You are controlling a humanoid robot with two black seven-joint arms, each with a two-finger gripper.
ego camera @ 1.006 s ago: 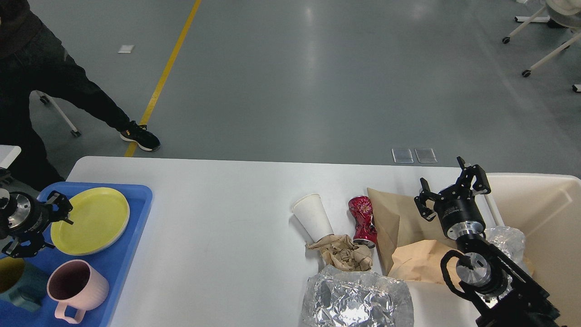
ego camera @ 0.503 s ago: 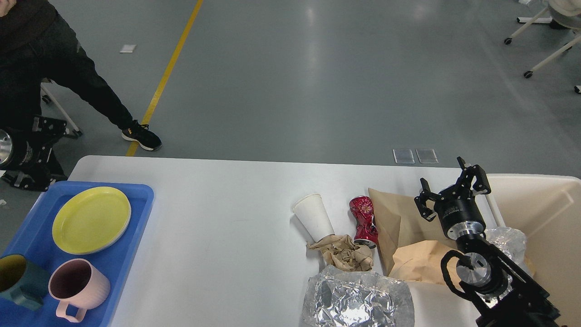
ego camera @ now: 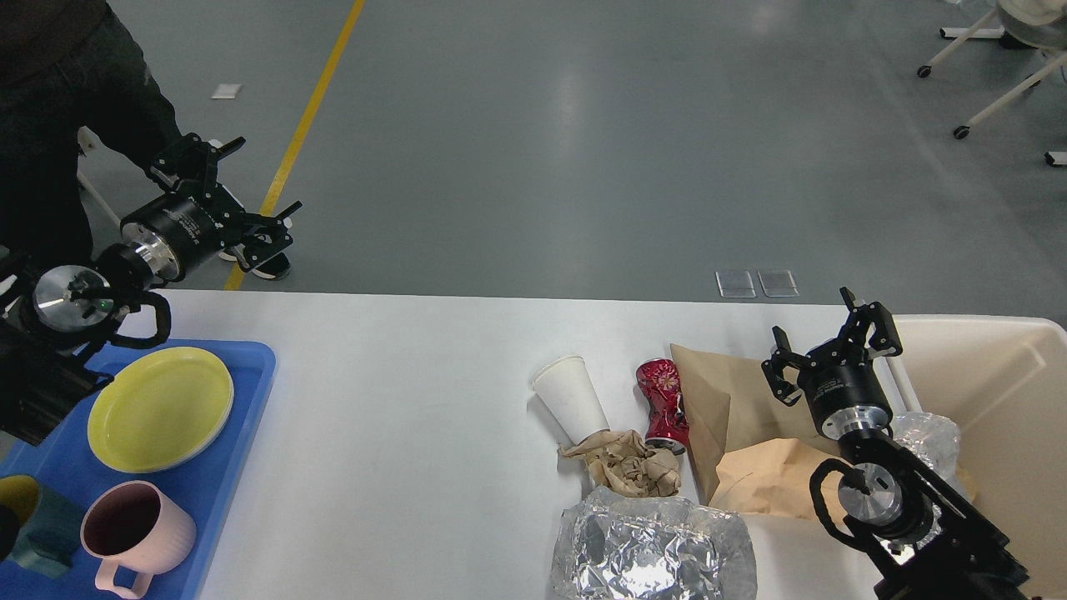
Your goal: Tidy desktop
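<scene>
The white desktop [ego camera: 400, 392] fills the lower view. On its right lie a tipped white paper cup [ego camera: 571, 397], a crushed red can [ego camera: 663, 400], crumpled brown paper [ego camera: 627, 467], brown paper bags [ego camera: 733, 433] and crumpled foil [ego camera: 654, 546]. My right gripper [ego camera: 834, 337] is open and empty above the bags' right edge, beside the bin. My left gripper [ego camera: 232, 196] is open and empty, raised beyond the desk's far left corner.
A blue tray [ego camera: 225, 467] at the left holds a yellow plate [ego camera: 160, 408], a pink mug [ego camera: 133, 533] and a teal mug [ego camera: 33, 525]. A beige bin [ego camera: 992, 392] stands at the right with foil [ego camera: 921, 437] in it. A person's legs [ego camera: 75, 100] stand at far left.
My left arm has swung up from over the blue tray and out past the desk's far left edge. The right arm has not moved. The view has shifted slightly.
</scene>
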